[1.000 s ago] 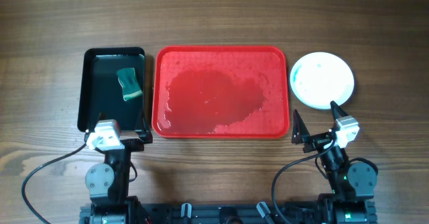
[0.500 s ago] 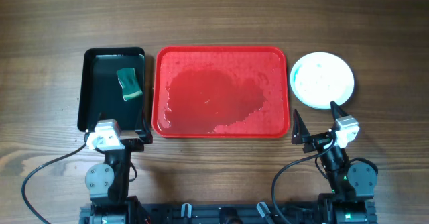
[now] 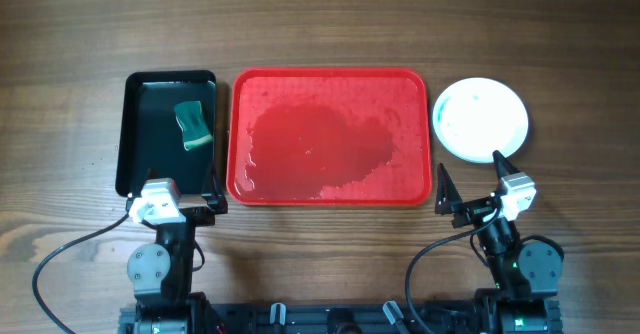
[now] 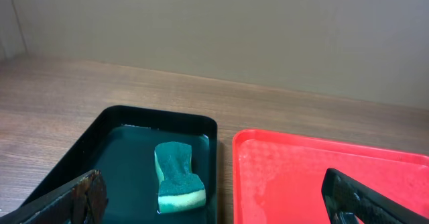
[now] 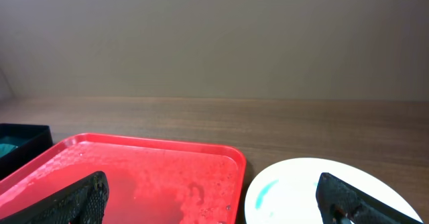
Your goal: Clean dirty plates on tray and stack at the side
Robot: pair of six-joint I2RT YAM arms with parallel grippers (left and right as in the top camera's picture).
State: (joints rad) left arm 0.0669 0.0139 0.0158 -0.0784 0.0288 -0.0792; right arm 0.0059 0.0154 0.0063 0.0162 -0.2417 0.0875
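**plate off tray, at right; both claws idle**

far left: left claw point(image 3: 181, 179) spread wide, pinching nothing, parked at the near edge of the black tray point(image 3: 170, 75). green sponge point(image 3: 193, 125) lying loose in that tray on a thin film of water.

centre: red tray point(image 3: 330, 72) bare of plates. broad wet patch across its floor, droplets toward the far rim.

right: white plate on the worktop point(image 3: 320, 24), just beside the red tray's right rim and apart from it. whether any plates lie beneath, and how many, not readable. faint teal streak noted on its surface at the left side point(image 5: 315, 190) in the right wrist view.

far right: right claw point(image 3: 467, 161) spread wide, empty, fingertips at the near edge of the plate. contact cannot be told.

handling, judged: plate stiff, light, shallow. likely wet, hence slippery under the pads. material not determinable, so to be treated as breakable. best hold at the near rim, one finger under the lip and one on top. flat centre offers no purchase. plate liable to slide on the worktop if pushed sideways.
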